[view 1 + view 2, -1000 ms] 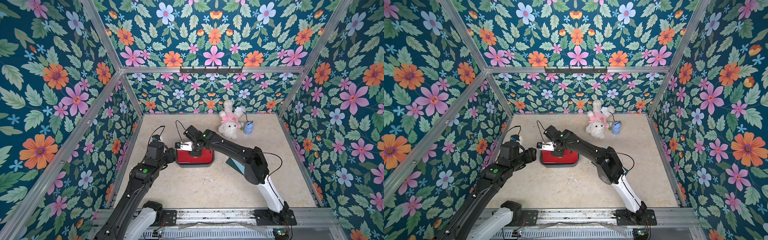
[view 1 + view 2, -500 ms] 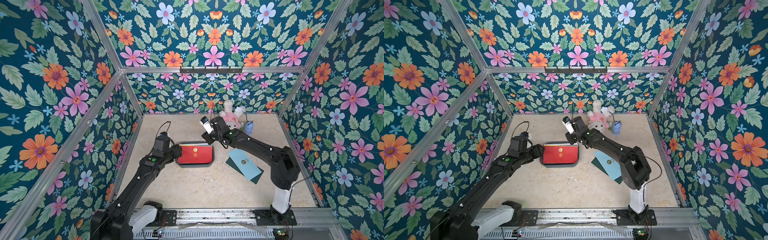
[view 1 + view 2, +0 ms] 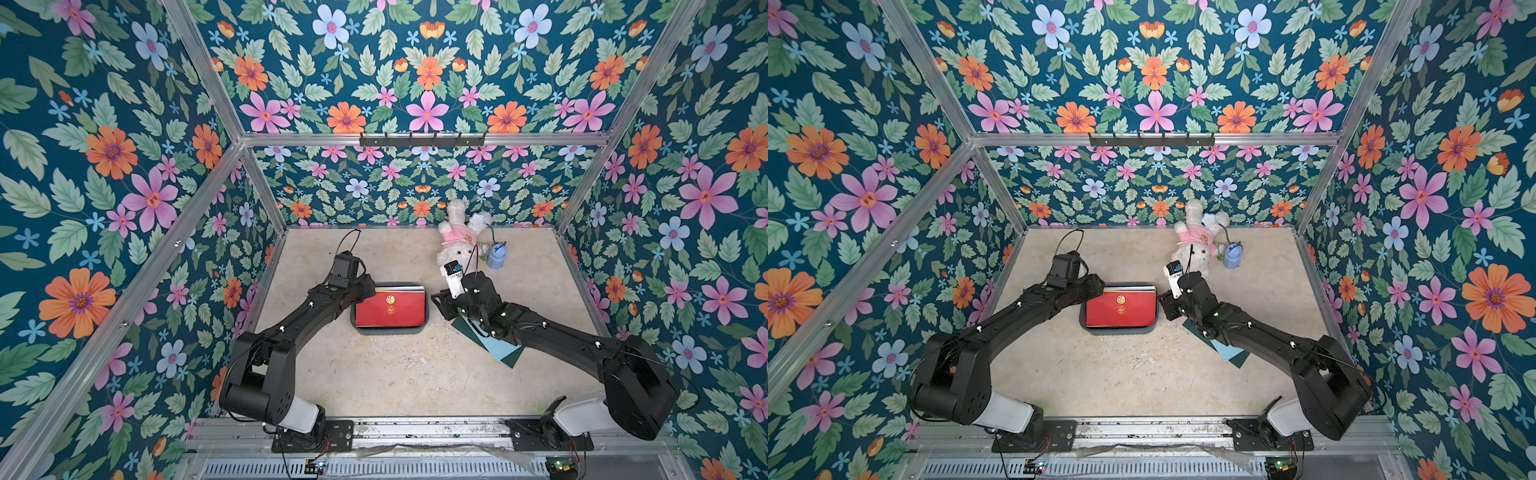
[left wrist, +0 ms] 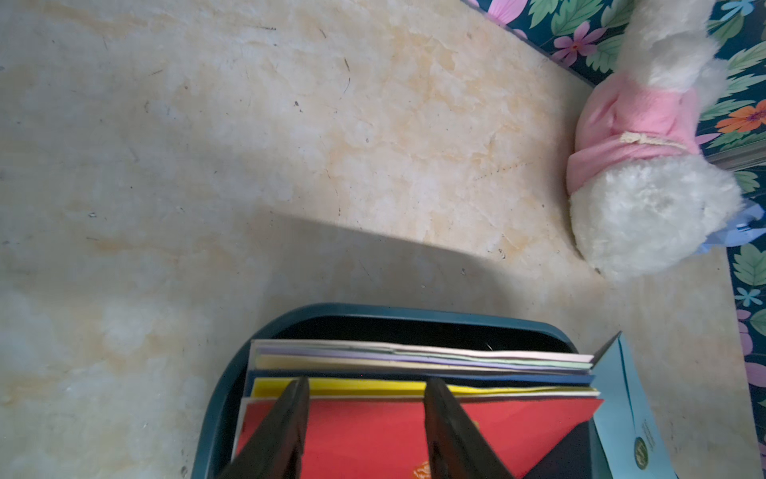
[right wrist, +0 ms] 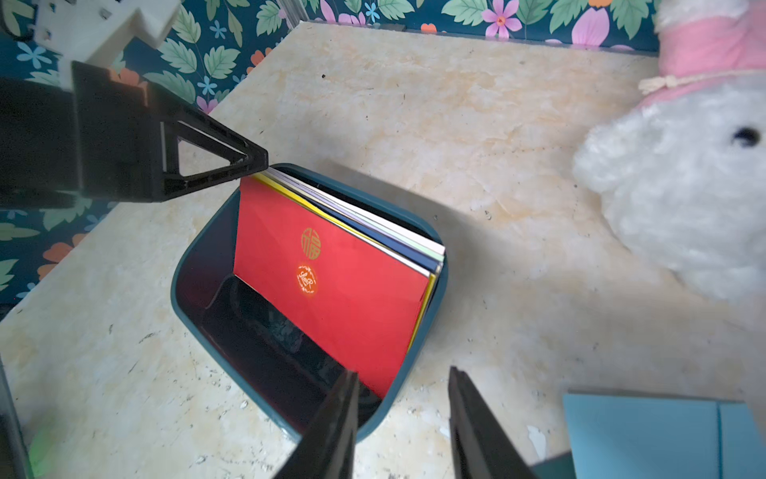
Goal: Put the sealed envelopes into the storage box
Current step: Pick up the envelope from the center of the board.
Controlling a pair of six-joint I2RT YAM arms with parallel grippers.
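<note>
The red envelope (image 5: 331,298) bears a gold roundel of the character 福 and, beside it, a round orange seal sticker whose script is too fine to read. It fronts the sealed envelopes (image 4: 418,365) already inside the storage box (image 3: 390,331), a smooth dark teal plastic tub with rounded corners at the centre of the frame in both top views. The wrist views show what the top views hide: the paper stack leans tilted against one long wall, its edges fanned in yellow, navy, lilac, pale green and off-white, with bare dark floor in front. A light blue envelope (image 3: 493,348) lies flat over a dark green envelope (image 3: 512,358) on the mottled beige worktop (image 3: 395,374), right of the box and partly under the right arm (image 3: 540,328). Its round green seal (image 4: 640,448) (with print beside it, illegible) shows only in the left wrist view. The left jaws stand partly apart over the stack's left end, gripping nothing. The right jaws, also partly apart and empty, hover just right of the box. A fluffy white plush rabbit (image 3: 457,249) in a pink top lies at the upper right of the worktop
</note>
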